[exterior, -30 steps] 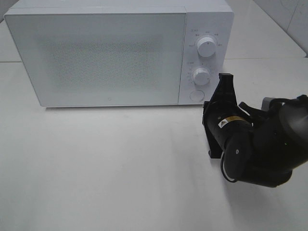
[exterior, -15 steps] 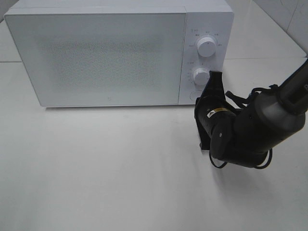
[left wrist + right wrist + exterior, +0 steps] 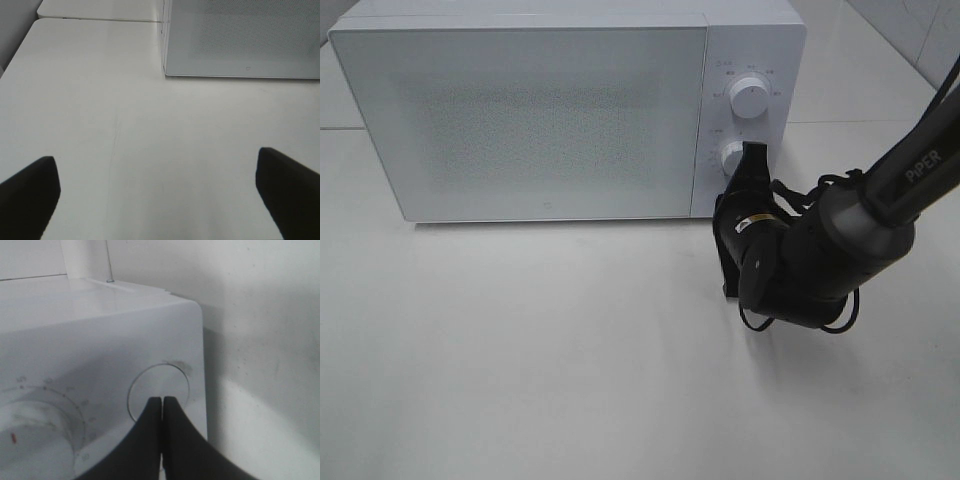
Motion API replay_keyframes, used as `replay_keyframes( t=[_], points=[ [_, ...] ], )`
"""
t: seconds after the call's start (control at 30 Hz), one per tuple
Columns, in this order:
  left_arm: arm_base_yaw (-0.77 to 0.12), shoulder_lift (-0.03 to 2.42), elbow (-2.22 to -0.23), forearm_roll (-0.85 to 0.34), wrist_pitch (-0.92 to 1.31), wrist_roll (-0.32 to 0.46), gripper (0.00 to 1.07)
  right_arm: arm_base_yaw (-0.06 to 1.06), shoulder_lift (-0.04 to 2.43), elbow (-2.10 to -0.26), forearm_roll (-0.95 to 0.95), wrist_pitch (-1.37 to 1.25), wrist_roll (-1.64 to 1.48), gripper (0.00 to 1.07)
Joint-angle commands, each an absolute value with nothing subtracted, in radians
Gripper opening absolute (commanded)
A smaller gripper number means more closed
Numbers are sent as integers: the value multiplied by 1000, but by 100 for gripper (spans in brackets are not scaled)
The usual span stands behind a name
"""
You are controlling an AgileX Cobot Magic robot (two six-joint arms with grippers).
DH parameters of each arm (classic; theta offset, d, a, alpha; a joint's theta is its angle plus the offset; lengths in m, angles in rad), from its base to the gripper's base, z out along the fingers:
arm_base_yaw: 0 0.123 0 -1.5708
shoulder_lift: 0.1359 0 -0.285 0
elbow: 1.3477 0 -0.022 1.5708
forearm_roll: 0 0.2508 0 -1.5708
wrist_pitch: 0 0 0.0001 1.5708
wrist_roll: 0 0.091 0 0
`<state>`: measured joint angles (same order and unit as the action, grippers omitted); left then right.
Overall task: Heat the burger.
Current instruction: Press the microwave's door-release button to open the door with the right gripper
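Note:
The burger is out of view. The white microwave [image 3: 540, 110] stands shut at the back of the table. My right gripper [image 3: 735, 195] is shut with nothing in it, right in front of the control panel's lower end. In the right wrist view its closed fingertips [image 3: 162, 400] point at the round button [image 3: 145, 387] beside the lower knob [image 3: 35, 425]; I cannot tell whether they touch it. My left gripper [image 3: 157, 195] hangs open over bare table [image 3: 125, 125], empty, some way in front of the microwave's door [image 3: 245, 35]. It does not show in the exterior high view.
The upper knob [image 3: 750, 98] and lower knob [image 3: 732, 158] sit on the panel right of the door. The right arm [image 3: 820, 260] reaches in from the right edge. White table [image 3: 520, 350] stretches in front of the microwave.
The right arm has swung left and toward the microwave, bringing its shut gripper from beside the panel up to the round button. The left gripper stays open.

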<state>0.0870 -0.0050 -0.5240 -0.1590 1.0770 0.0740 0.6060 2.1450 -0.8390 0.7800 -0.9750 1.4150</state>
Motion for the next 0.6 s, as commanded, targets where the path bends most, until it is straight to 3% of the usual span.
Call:
replay_keyframes(
  t=[0.03, 0.6],
  points=[
    [90, -21, -521, -162, 1067, 69, 100, 579, 2152, -860, 769, -970, 1386, 0],
    [90, -21, -521, -159, 1067, 69, 100, 559, 2154, -897, 757, -969, 1389, 0]
  ],
)
